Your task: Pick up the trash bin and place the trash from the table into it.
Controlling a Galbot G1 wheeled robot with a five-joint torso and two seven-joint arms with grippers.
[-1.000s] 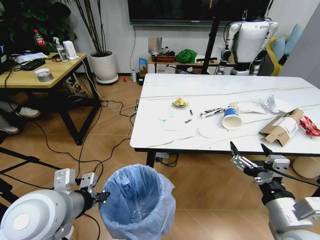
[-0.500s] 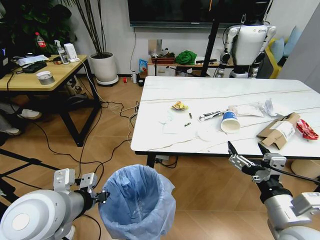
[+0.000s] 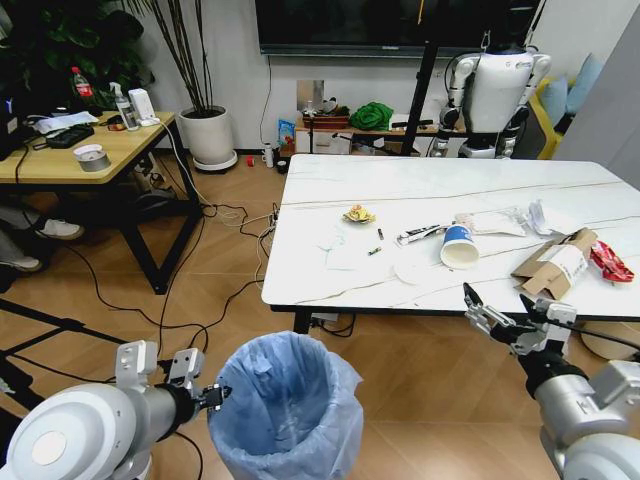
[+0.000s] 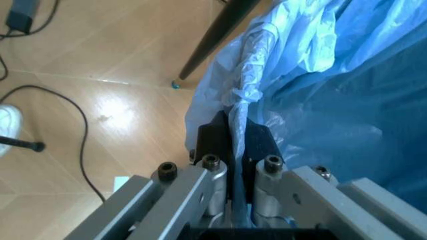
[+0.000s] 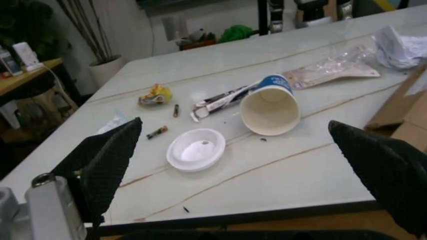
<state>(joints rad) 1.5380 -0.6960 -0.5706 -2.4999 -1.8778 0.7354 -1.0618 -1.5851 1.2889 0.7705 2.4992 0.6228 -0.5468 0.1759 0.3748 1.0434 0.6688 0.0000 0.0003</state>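
Blue crinkled plastic lines the trash bin point(image 3: 290, 405), which stands low in front of me on the wooden floor point(image 3: 200, 260), before the near edge of the counter point(image 3: 330, 275). My left jaws point(image 3: 213, 394) are at the bin's left side, and in the left wrist view the two black fingers point(image 4: 215, 137) are closed tight on a fold of the bag point(image 4: 240, 100) at the rim; the bunched plastic passes between them.

My right jaws point(image 3: 505, 325) are wide open and hold nothing. They hover just before the near edge of the counter, toward its right part. In the right wrist view the two dark fingers point(image 5: 110, 155) stand far apart, with the litter between them farther off.

On the white marble-look counter the trash lies spread. The paper cup point(image 3: 459, 246) with a blue band lies on its side, its mouth toward me. A white round lid point(image 5: 195, 149) lies flat near it. A yellow scrap point(image 3: 358, 213) is toward the left part, and a clear plastic wrapper point(image 3: 495, 220) lies behind the cup. The brown cardboard box point(image 3: 555, 264) with a white label is at the right, and the red wrapper point(image 3: 611, 262) is just beside it. White crumpled tissue point(image 3: 547, 214) lies behind the box.
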